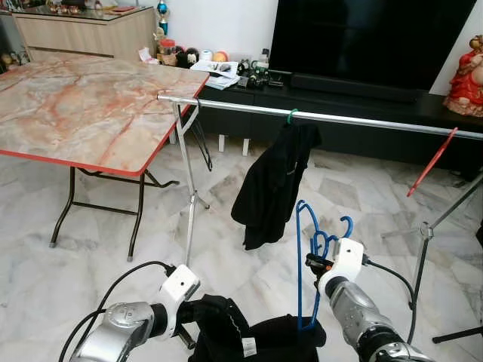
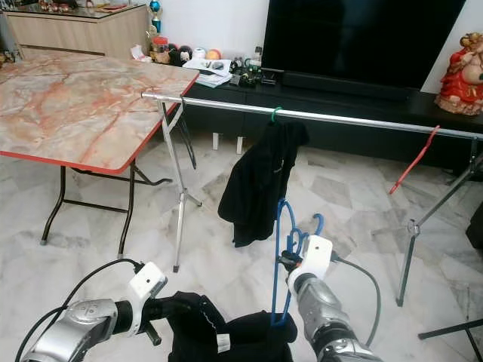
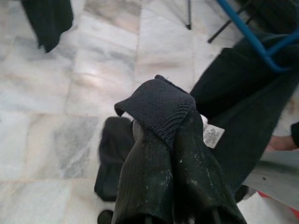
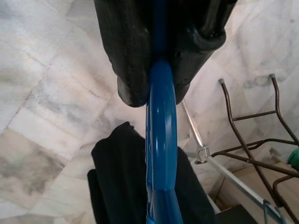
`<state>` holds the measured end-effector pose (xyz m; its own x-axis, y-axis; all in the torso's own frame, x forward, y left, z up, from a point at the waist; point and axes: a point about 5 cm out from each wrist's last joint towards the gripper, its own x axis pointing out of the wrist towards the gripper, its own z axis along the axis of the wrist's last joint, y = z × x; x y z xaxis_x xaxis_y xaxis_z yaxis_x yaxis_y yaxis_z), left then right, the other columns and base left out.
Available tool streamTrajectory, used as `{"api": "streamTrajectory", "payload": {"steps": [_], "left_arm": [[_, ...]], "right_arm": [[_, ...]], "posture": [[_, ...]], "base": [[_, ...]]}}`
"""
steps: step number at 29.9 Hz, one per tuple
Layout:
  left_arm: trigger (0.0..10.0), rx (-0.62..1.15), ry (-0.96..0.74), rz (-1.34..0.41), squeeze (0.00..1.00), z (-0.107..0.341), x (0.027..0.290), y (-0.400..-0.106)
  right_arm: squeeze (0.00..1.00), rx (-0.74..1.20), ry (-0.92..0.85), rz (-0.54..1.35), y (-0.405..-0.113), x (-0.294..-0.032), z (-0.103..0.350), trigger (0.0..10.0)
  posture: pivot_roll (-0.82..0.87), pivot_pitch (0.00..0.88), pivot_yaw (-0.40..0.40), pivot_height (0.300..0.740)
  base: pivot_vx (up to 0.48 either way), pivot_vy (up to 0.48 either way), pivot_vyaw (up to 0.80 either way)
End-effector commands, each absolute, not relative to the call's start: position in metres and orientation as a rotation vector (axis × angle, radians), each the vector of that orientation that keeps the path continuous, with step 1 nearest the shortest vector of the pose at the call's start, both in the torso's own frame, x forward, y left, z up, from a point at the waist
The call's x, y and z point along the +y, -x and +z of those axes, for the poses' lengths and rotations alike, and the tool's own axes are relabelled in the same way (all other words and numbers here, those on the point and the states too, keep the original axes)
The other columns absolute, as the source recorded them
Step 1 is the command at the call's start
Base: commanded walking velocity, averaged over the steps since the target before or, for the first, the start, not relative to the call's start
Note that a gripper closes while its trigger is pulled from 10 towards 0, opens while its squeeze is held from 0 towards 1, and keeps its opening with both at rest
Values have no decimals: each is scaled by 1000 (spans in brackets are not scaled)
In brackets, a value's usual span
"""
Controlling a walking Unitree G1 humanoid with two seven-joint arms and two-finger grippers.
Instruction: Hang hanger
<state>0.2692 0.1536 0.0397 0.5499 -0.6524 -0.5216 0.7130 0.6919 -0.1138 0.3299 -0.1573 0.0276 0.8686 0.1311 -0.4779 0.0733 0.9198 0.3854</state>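
Head camera: my right gripper (image 1: 315,262) is clamped on a thin blue plastic hanger (image 1: 302,264), held upright with its hook beside my fingers. A soft black knitted garment (image 1: 249,339) sags beneath them. My left gripper (image 1: 198,309) pinches its collar. Ahead, well apart, runs the long silver metal rail (image 1: 355,119).

Left wrist: fingers closed on ribbed cloth, limp and light.

Right wrist: both pads squeeze the stiff, slick blue bar; I would grip near the hook.

My hanger (image 1: 306,264) was bright blue and the garment (image 1: 249,335) at the frame's bottom was black. A silver rail (image 1: 317,117) carried another black garment (image 1: 272,185); upper left, the table (image 1: 83,105) was pink-veined marble, red-edged.
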Motion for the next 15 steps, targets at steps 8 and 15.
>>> {"api": "streamTrajectory", "payload": {"steps": [8, 15], "left_arm": [[10000, 568, -136, -781, 0, 39, 159, -270], [10000, 555, -182, -756, 0, 36, 155, -274]], "right_arm": [[0, 477, -430, -15, -336, -161, 36, 10000], [0, 511, -508, -79, -335, -162, 33, 10000]], "posture": [[179, 0, -88, 740], [173, 0, -86, 740]], "base": [[0, 0, 0], [0, 0, 0]]}}
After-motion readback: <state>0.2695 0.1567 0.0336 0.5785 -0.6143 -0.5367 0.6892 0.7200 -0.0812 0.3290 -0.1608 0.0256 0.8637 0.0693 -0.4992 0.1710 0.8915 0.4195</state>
